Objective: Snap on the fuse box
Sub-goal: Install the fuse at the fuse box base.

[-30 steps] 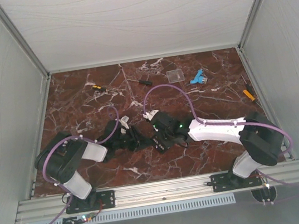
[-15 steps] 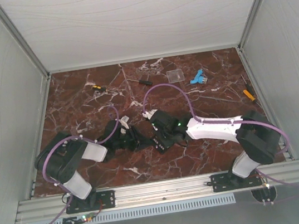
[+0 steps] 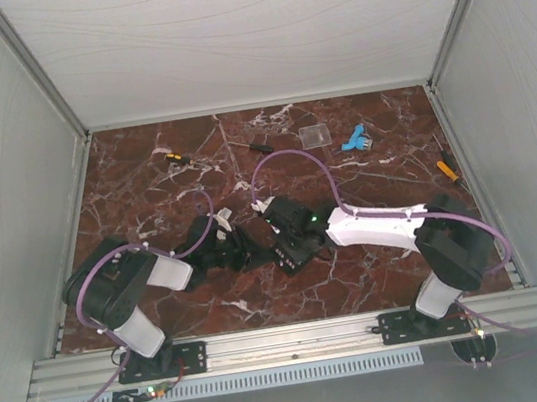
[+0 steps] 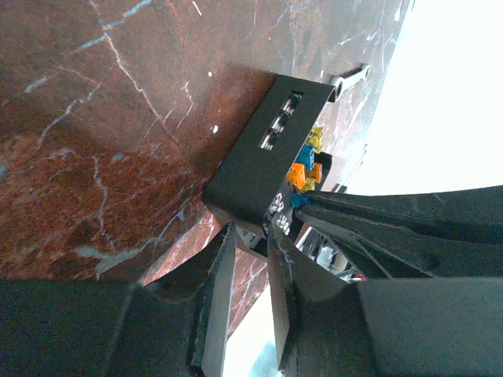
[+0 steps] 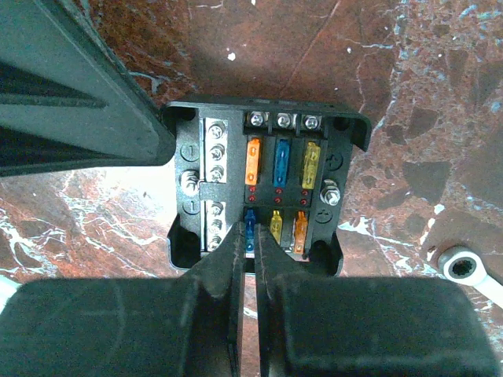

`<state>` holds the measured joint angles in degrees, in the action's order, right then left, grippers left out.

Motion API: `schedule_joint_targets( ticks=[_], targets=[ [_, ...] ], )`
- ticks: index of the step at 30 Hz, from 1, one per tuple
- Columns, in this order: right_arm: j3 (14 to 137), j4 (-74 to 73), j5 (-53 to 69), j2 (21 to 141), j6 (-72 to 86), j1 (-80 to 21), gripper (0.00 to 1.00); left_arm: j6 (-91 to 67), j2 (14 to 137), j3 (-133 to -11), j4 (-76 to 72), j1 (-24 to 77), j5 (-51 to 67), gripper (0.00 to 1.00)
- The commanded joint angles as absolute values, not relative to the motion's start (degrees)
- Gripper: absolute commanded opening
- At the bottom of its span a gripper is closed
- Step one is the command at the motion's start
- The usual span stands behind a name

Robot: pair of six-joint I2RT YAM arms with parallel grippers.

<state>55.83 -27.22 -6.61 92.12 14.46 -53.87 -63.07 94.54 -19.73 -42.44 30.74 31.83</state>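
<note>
While both of my arms meet low over the middle of the tabletop, the thing that matters sits squarely between them. Starting on my left: my left end effector points at the fuse box from its side. Its two fingers are only narrowly parted, one on each side of a lip at the box's near lower edge. I judge that to be a pinch on the box that steadies it, though the contact itself is in shadow.

The box lies flat on the marble with its face turned up, and it is close to square, so no long axis decides the approach. What counts is that its open face with the fuse rows looks straight up at my right wrist.

Further right, my right end effector hangs directly above that face with its fingers closed tip to tip. It is empty as far as I can see. The tips are over the blue fuse in the nearer row, and I cannot tell whether they touch it.

My right arm is the one placed to push down. Any snapping press would go straight down along that line while the left braces the box.

A wrench ring lies on the marble just right of the box, clear of it.
</note>
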Motion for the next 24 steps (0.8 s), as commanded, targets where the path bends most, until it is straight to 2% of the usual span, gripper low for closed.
schedule_joint_targets(
  ticks=[1,7,10,16,18,24],
  targets=[
    [54.42,-37.83,-8.65,99.29,14.58,-53.26,0.0,-63.24,92.97,-19.96,-42.29,30.5,30.59,0.23],
    [58.18,-38.98,-6.7,97.73,14.16,-54.41,0.0,-62.75,92.2,-19.95,-41.54,30.45,30.23,0.23],
    [61.58,-38.26,-4.88,95.46,14.53,-55.41,0.05,-62.6,91.9,-19.95,-41.46,30.5,30.21,0.23],
    [67.3,-38.7,-7.89,93.35,15.55,-55.71,0.26,-62.02,90.91,-20.03,-40.45,30.5,29.97,0.25],
    [67.88,-39.1,-8.92,92.84,15.64,-55.67,0.3,-61.8,90.79,-20.19,-40.04,30.5,30.04,0.25],
    [68.6,-41.16,-8.54,94.52,15.62,-54.88,0.27,-61.25,90.99,-21.01,-38.9,30.92,30.32,0.3]
  ],
)
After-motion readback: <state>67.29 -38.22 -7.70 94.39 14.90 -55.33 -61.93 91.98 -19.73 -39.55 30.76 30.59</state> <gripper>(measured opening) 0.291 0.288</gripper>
